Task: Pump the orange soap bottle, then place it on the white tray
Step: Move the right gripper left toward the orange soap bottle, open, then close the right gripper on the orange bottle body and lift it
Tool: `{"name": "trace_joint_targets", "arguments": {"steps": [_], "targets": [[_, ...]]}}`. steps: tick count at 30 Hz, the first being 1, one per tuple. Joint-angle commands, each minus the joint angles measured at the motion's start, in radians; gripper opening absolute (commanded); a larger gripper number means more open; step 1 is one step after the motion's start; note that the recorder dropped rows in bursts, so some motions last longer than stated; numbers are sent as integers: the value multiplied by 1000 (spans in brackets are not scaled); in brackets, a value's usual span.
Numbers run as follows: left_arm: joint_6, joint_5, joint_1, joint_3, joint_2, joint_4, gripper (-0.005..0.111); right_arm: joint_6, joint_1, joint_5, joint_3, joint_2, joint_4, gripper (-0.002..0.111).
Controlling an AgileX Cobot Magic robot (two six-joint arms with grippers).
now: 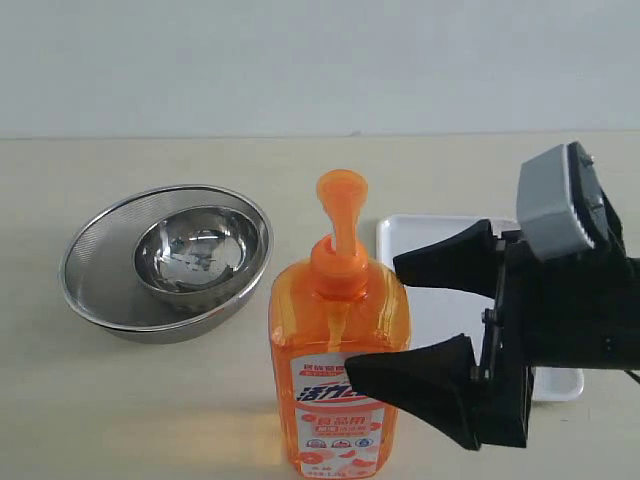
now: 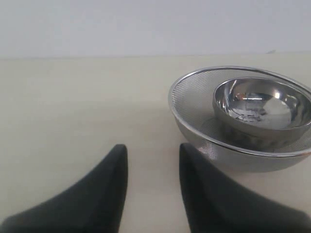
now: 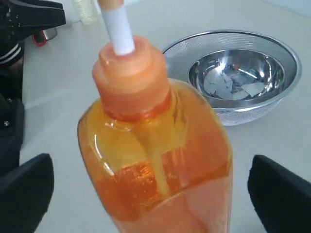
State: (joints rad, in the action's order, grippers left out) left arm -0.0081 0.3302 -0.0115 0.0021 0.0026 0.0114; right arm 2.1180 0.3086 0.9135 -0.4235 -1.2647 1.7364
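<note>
Exterior view, near to far. At 6 o'clock the orange soap bottle [image 1: 340, 400] is standing upright on the pale table [image 1: 150, 410]. Its base is being cut off by the lower edge, so the footing is not showing. The right gripper [image 1: 371, 315] is reaching in from 3 o'clock with its black fingers [image 1: 450, 260] spread wide. The lower finger is crossing in front of the bottle's shoulder and is hiding part of the label. In the right wrist view, bare table is showing between each finger and the bottle wall, and nothing is being pinched.

The bottle is showing a translucent orange body with liquid inside, a white-orange label with blue lettering too small to read, an orange collar, a white stem and an orange pump head. The head is pointing toward 12 o'clock, and the right wrist view is cropping it off.

At 3 o'clock of the bottle, farther back, the white tray [image 1: 445, 312] is lying flat. The gripper body is covering its right part. Whether the bottle is touching the tray cannot be told.

At 10 o'clock a steel bowl [image 1: 200, 250] is sitting inside a mesh strainer [image 1: 95, 270].

The left gripper [image 2: 151, 148] is appearing in both wrist views, with its jaws parted over bare table and nothing between them.
</note>
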Motion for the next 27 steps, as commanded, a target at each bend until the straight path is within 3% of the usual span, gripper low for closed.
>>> {"name": "trace_joint_targets", "arguments": {"steps": [1,5,7,11,15,17,21,22,27], "targets": [[-4,-16,2,-2,-3,-3,33,11,16,3,-42,-80,8,105],[-4,-16,2,-2,-3,-3,33,11,118,-60,-89,-156,8,105],[-4,-16,2,-2,-3,-3,33,11,172,-192,-113,-165,8,105],[-4,-16,2,-2,-3,-3,33,11,183,-234,-115,-165,8,103],[-4,-16,2,-2,-3,-3,33,9,183,-225,-115,-165,8,74],[-4,-16,2,-2,-3,-3,33,7,183,-225,-115,-165,8,44],[-4,-16,2,-2,-3,-3,33,7,183,-214,-115,-165,8,4],[-4,-16,2,-2,-3,-3,33,5,183,-206,-116,-165,8,0],[-4,-16,2,-2,-3,-3,33,3,183,-208,-124,-165,8,3]]}}
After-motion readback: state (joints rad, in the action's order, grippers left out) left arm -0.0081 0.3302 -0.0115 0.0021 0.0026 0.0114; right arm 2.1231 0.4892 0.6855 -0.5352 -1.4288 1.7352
